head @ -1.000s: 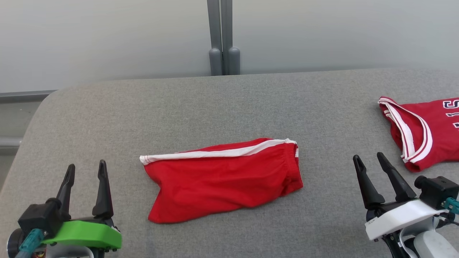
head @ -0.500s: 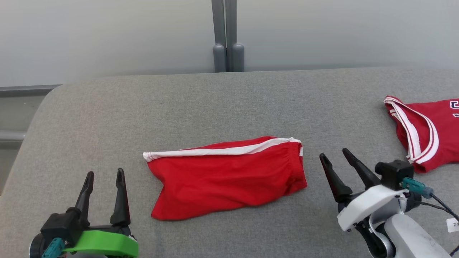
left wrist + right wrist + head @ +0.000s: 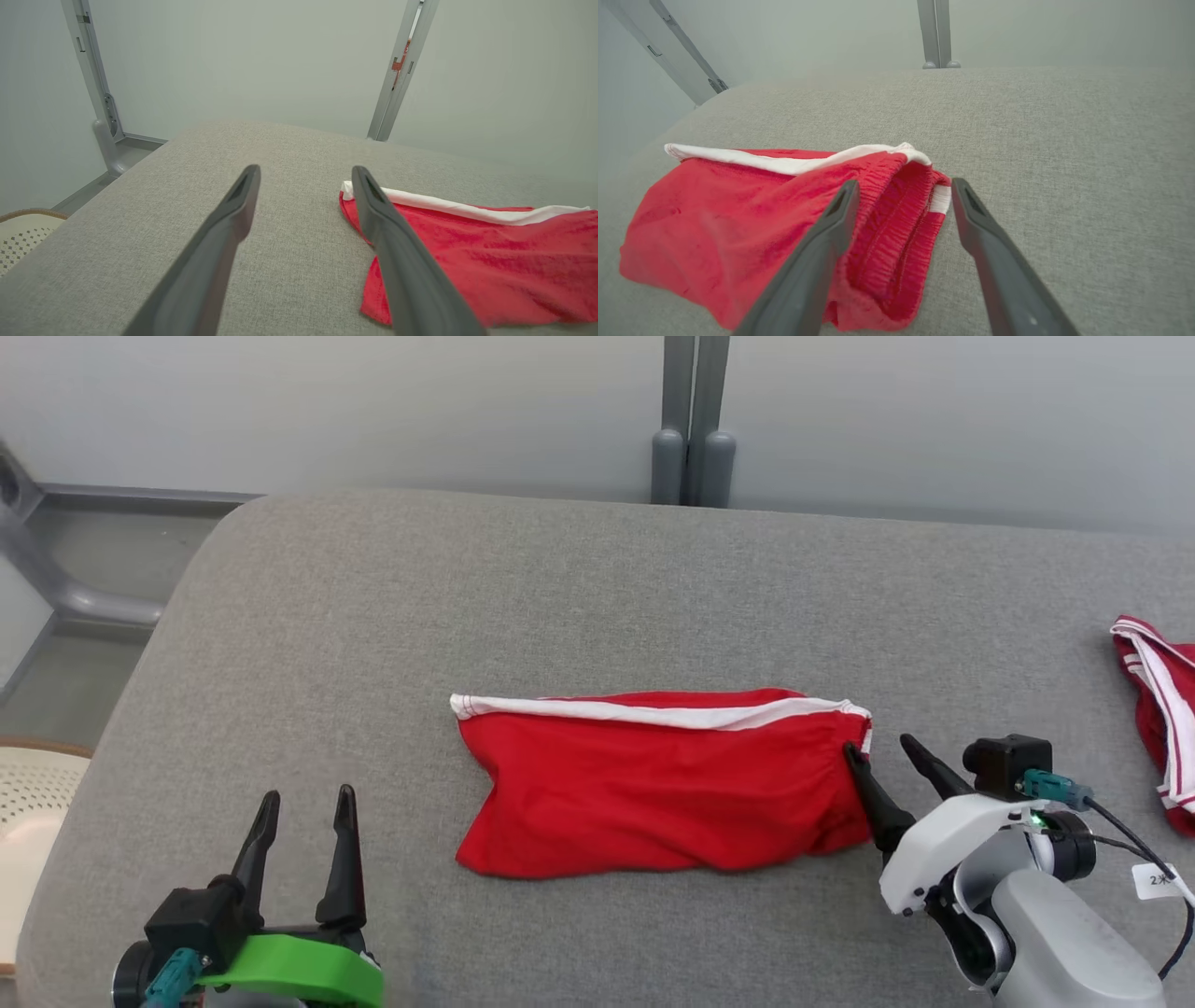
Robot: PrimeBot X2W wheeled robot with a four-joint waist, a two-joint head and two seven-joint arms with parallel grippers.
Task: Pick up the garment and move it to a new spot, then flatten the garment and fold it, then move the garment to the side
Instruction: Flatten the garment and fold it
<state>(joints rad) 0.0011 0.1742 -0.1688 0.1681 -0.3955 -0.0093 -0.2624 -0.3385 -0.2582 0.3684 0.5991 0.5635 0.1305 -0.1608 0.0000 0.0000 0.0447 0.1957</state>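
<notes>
Garment (image 3: 663, 784): red shorts with a white side stripe, lying near the centre of the grey tabletop (image 3: 560, 588). Waistband end points to 3 o'clock, leg hem to 9 o'clock. Cloth is a bit wrinkled.

Right gripper (image 3: 877, 744): at the garment's 3 o'clock end, low over the surface. Fingers (image 3: 817, 261) are spread wide with nothing clamped. In the right wrist view one finger lies over the elastic waistband and the other over bare tabletop, with the waistband edge in the gap between them. Cannot tell whether the near finger actually touches the cloth.

Left gripper (image 3: 308, 793): at the garment's 8 o'clock, well apart from it. Its fingers are spread wide and empty over bare tabletop. In the left wrist view the hem corner shows just past one finger.

Second red jersey (image 3: 1158, 728) with white trim lies at the 3 o'clock edge of the head view, apart from the right gripper. Grey post (image 3: 693, 420) stands at 12 o'clock behind the tabletop.
</notes>
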